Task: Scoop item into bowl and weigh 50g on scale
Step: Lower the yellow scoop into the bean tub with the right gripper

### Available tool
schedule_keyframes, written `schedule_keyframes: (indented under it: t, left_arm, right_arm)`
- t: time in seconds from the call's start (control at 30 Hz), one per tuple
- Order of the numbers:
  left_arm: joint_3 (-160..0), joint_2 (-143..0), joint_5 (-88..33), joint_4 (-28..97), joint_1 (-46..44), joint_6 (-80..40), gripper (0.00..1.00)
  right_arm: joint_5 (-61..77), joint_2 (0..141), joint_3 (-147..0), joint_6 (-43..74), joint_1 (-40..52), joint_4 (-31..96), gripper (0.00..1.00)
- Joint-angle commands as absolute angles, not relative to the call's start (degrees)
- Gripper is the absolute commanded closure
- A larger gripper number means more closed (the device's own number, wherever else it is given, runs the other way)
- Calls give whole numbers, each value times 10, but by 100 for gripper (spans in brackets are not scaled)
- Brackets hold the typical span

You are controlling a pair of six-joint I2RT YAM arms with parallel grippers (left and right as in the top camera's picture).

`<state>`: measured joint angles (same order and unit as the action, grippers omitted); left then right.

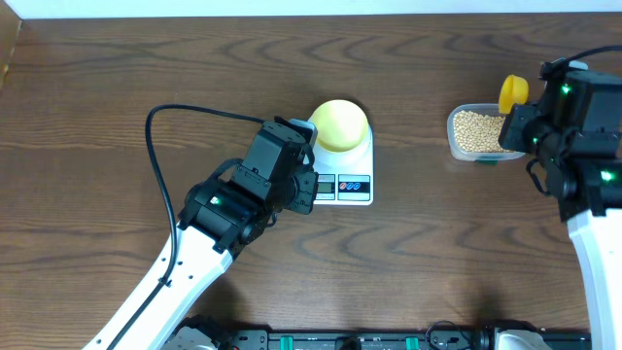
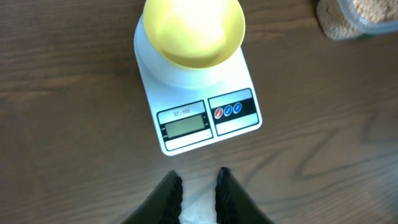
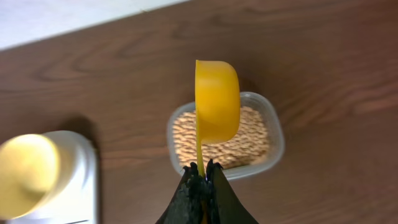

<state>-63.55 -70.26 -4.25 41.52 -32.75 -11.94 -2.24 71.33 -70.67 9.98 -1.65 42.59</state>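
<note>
Left to right on the surface [image 1: 97,97]: left gripper [image 2: 198,176], narrowly parted and empty, just before the scale [image 2: 205,121]; empty bowl [image 2: 193,28] seated on its platform; beans [image 3: 249,140] heaped in the tub [image 3: 277,140] well to the right, none yet in the bowl. Right gripper [image 3: 202,169] clamped on the handle of the scoop [image 3: 216,99], cup poised over the tub, contents not visible. Step judged: first scoop; next, dip into the beans, lift level, carry left without spilling, tip into the bowl.
</note>
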Motion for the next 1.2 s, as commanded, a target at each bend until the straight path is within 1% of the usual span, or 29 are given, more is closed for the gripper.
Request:
schedule_keyframes:
  t: [0.0,0.17,0.43,0.63,0.8,0.93,1.17]
  left_arm:
    - [-642,-703,-45,415,-329,-116,76]
    - [-642,-703,-45,432,-329,-116,76]
    - [-642,-703,-45,434,-329,-116,76]
    - [-642,-703,-45,434,-329,-116,76]
    - [-642,-703,-45,434,-329,-116,76]
    - [-642,-703,-45,434,-329,-116,76]
    - [-642,-703,-45,434,-329,-116,76]
  right_arm:
    - [-70,742,-715,85,-19,427,99]
    - [-94,802,-715,85,-21,430,99]
    - [-82,837,-715,85,-24,441,99]
    - [-2,840,-715,58,-50,448,99]
    - [20,845,-715,49,-78,446,99]
    - [77,864,-715,11,-93,445,99]
    - [76,890,-715,10,-93,444,99]
